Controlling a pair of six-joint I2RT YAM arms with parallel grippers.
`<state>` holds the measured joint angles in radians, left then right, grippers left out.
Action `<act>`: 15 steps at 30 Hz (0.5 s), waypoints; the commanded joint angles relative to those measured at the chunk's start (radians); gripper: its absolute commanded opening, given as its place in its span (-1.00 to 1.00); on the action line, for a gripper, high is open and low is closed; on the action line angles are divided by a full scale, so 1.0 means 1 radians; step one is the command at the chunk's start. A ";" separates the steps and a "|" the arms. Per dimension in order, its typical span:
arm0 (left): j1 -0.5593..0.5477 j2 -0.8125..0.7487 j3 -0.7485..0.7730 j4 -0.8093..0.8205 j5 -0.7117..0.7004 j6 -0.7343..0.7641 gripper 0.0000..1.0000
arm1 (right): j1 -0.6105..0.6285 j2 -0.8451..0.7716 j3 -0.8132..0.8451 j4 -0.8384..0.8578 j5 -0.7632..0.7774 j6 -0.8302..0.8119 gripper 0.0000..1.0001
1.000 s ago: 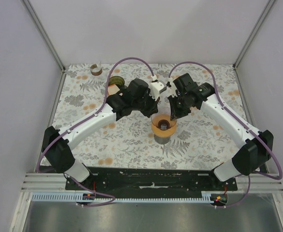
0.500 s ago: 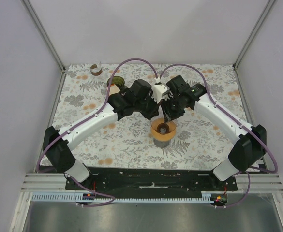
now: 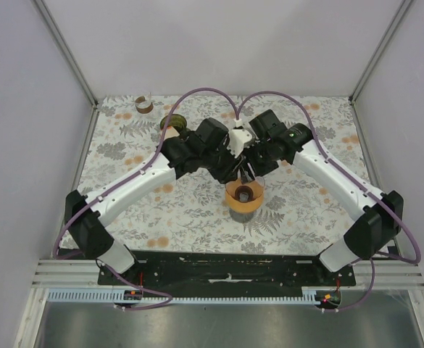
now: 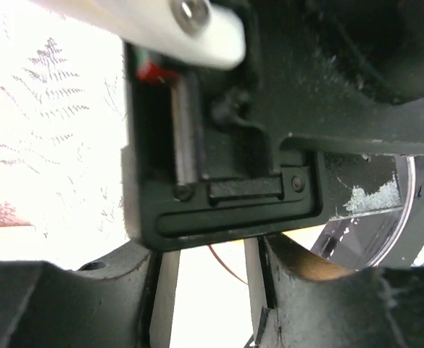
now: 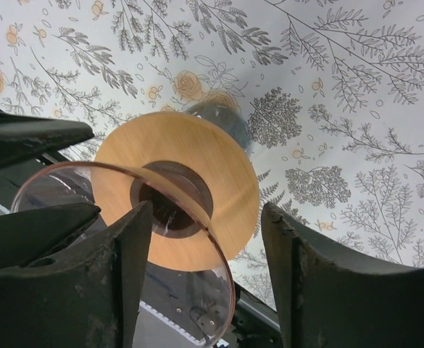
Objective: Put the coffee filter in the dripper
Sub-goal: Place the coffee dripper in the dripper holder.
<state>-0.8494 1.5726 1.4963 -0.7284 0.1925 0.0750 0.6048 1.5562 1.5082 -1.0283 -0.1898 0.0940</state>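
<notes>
The dripper [image 3: 244, 197] is a clear glass cone with a wooden collar [image 5: 219, 196] and stands mid-table. Both grippers hang over its far rim, nose to nose. My right gripper [image 5: 206, 217] is open, its jaws on either side of the thin glass rim [image 5: 222, 279] without touching it. My left gripper [image 4: 212, 293] is open too, with only bright background and a thin reddish line between its fingers [image 4: 164, 297]. The right gripper's black housing [image 4: 226, 145] fills most of the left wrist view. The coffee filter is hidden in all views; the cone's dark throat [image 5: 172, 203] shows bare.
A tan object [image 3: 169, 133] and a dark round one [image 3: 174, 121] sit at the back left, partly behind the left arm. A small clear cup with brown contents stands near the back left corner. Purple cables arch over both wrists. White walls enclose the floral table.
Both grippers went from shut to open. The right gripper moved left and closer to the left one, over the dripper's far rim.
</notes>
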 commanded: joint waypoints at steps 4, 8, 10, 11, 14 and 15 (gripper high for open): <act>0.004 -0.048 0.101 -0.035 0.008 0.043 -0.03 | 0.003 -0.114 0.070 -0.050 0.079 -0.066 0.53; 0.018 -0.063 0.108 -0.054 0.016 0.039 -0.01 | 0.003 -0.201 0.099 -0.041 0.116 -0.158 0.66; 0.030 -0.066 0.102 -0.046 0.034 0.023 -0.01 | 0.003 -0.243 0.101 -0.018 0.080 -0.206 0.64; 0.033 -0.065 0.099 -0.042 0.047 0.014 -0.02 | 0.003 -0.277 0.087 0.002 0.029 -0.244 0.58; 0.035 -0.054 0.070 -0.026 0.062 -0.018 -0.03 | 0.013 -0.379 -0.026 0.120 -0.172 -0.370 0.42; 0.035 -0.045 0.062 -0.022 0.070 -0.029 -0.04 | 0.030 -0.424 -0.089 0.167 -0.227 -0.408 0.39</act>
<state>-0.8238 1.5047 1.5803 -0.7158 0.2363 0.0891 0.6018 1.2957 1.5230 -1.0683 -0.1623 -0.1089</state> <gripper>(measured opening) 0.488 0.723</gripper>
